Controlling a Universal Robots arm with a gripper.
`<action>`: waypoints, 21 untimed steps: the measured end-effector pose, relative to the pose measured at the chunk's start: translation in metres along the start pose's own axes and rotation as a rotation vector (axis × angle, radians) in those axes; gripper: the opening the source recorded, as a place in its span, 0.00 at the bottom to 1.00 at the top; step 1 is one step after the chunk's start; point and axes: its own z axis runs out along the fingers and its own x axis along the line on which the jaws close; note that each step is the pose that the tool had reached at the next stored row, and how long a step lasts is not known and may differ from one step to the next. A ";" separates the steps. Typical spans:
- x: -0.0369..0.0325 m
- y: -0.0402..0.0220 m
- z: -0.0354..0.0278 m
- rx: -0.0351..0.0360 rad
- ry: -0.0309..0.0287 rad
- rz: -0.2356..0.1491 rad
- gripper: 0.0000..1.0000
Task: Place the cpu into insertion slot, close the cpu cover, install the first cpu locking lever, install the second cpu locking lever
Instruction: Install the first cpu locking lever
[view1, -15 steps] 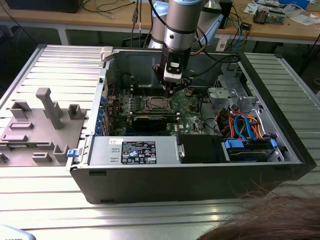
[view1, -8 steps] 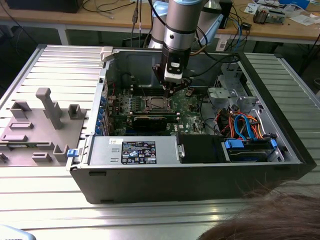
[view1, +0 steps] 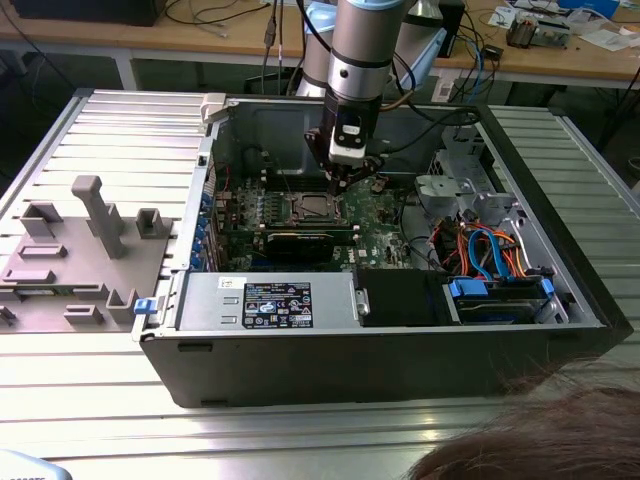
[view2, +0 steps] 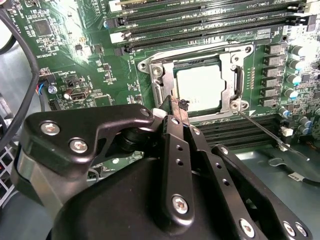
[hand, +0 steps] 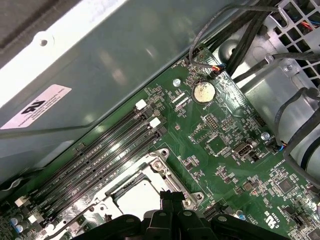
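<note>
An open computer case (view1: 350, 372) lies on its side on a ribbed metal table (view1: 100, 400), and the arm (view1: 365, 40) reaches down into it from above. Inside the case a green circuit board (view1: 385, 215) lines the floor. A black card (view1: 300, 243) stands on the board next to the socket. A grey power supply box (view1: 270, 300) sits along the near wall. At the exterior view's right, a drive bay (view1: 500, 295) carries a tangle of blue and orange cables (view1: 485, 250). The insertion slot (view2: 146, 64) is near the middle of the board, beside the long memory slots (view2: 200, 15). It holds the cpu (view2: 199, 86), whose pale silver top shows flat and square inside it. The cpu cover (view2: 231, 82) lies down over the chip, its metal frame around the chip's edges and its cut-out leaving the top bare. A thin locking lever (view2: 270, 132) runs out from one corner of the socket, slanting over the dark slots on that side. The gripper (view2: 179, 106) hangs low over the board with its two fingers brought together and nothing visible between them. Its tip is at the edge of the socket frame, and whether it touches the metal cannot be told. In the first wrist view the same tip (hand: 172, 196) sits against the rim of the cover, and a round coin battery (hand: 204, 92) lies further along the board. On the table at the exterior view's left, outside the case, rests a grey fixture (view1: 70, 250) with upright blocks. A person's hair (view1: 540, 440) shows at the near edge.
</note>
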 end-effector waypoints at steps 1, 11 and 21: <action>0.0000 0.0000 0.0000 0.0000 -0.0001 -0.003 0.11; 0.0000 0.0000 0.0000 0.0005 -0.0008 -0.024 0.11; 0.0000 0.0000 0.0000 0.0012 -0.0017 -0.050 0.11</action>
